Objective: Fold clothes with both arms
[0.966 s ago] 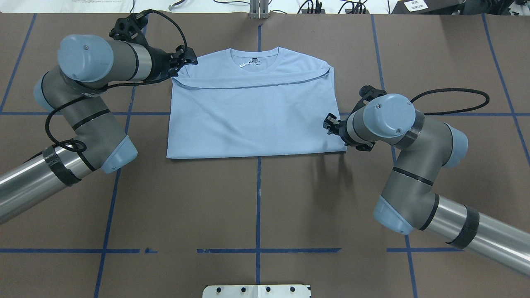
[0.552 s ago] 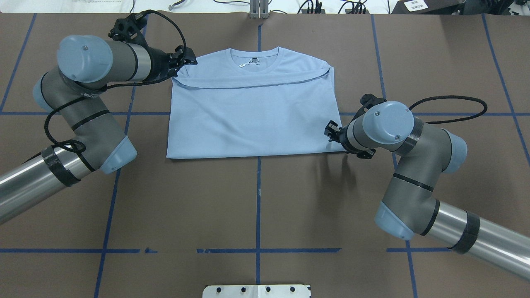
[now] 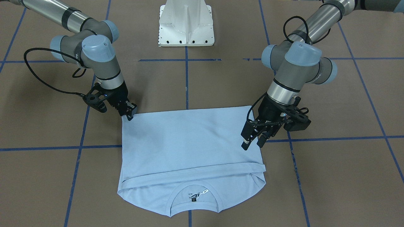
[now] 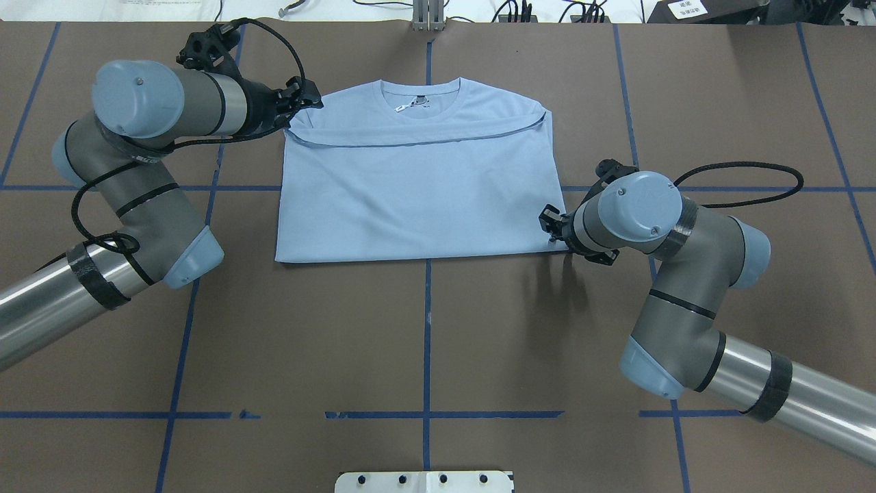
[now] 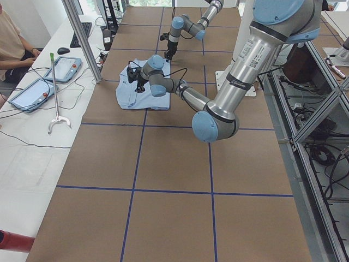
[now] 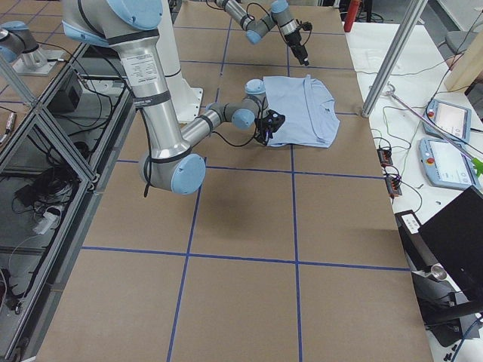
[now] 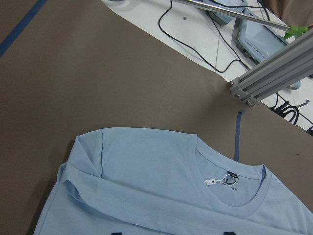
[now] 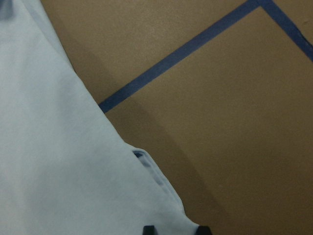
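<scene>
— Shirt (image 4: 417, 198) flat at the far middle of the worktop (image 4: 424, 342), hem (image 4: 410, 143) laid up just short of the collar (image 4: 421, 87), no sleeve sticking out. One fold looks done.
— And a side-to-side fold is left, I'd judge. Left fingers (image 3: 246, 140) hang wide apart above the far left shoulder corner, holding nothing.
— Right fingers (image 3: 130, 112) are low at the near right corner, partly apart, astride the cloth, not clamped on it.
— Room? Plenty of bare brown all round, widest to the left and right. Tight only beyond the collar, where a post (image 4: 428, 17) and cables (image 4: 520, 10) mark the worktop's far edge.
</scene>
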You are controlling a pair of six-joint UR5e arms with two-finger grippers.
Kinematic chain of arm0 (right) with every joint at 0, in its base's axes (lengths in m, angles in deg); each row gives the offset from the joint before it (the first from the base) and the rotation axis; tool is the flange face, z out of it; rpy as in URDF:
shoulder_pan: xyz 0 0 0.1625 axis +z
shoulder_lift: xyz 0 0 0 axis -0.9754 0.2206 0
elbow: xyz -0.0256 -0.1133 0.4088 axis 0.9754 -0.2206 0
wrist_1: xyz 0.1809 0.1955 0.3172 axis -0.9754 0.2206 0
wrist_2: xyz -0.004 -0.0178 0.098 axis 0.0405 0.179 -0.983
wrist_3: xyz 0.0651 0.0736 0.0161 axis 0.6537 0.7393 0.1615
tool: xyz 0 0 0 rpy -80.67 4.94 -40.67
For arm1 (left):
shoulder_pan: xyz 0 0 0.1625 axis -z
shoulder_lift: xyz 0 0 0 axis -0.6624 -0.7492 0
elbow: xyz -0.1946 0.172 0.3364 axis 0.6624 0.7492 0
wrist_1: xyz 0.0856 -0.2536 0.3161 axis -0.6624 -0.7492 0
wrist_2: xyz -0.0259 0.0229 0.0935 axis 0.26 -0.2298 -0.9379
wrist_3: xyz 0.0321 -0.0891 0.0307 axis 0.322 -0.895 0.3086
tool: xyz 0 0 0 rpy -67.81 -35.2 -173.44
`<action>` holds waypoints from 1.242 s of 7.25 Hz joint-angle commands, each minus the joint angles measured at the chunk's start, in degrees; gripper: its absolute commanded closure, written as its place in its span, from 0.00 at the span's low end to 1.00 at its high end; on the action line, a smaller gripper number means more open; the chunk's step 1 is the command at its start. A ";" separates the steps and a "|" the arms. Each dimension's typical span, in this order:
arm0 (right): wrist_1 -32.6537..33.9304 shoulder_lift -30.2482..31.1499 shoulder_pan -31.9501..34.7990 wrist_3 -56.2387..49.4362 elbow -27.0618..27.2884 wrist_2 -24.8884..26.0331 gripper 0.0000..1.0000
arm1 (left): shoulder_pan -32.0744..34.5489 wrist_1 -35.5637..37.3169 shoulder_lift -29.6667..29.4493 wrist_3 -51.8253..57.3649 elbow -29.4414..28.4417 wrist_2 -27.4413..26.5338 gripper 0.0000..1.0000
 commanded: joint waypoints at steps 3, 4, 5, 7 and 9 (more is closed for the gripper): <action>0.11 0.05 0.16 0.00 1.25 -0.13 1.00 | -0.08 0.00 0.52 0.04 -0.06 0.07 0.25; 0.20 1.53 0.16 0.00 3.60 -0.22 1.00 | -0.08 0.00 0.35 -0.05 0.11 0.07 0.25; 0.81 6.33 -0.11 0.35 11.28 -1.00 1.00 | -0.17 0.00 0.26 -0.13 0.81 0.33 0.25; 4.58 12.68 -7.70 9.52 22.91 -2.16 1.00 | -2.17 0.00 0.34 -0.05 4.59 0.60 0.01; 10.44 22.14 -18.77 12.04 37.91 -1.36 1.00 | -6.48 0.44 4.70 -7.11 13.50 0.77 0.01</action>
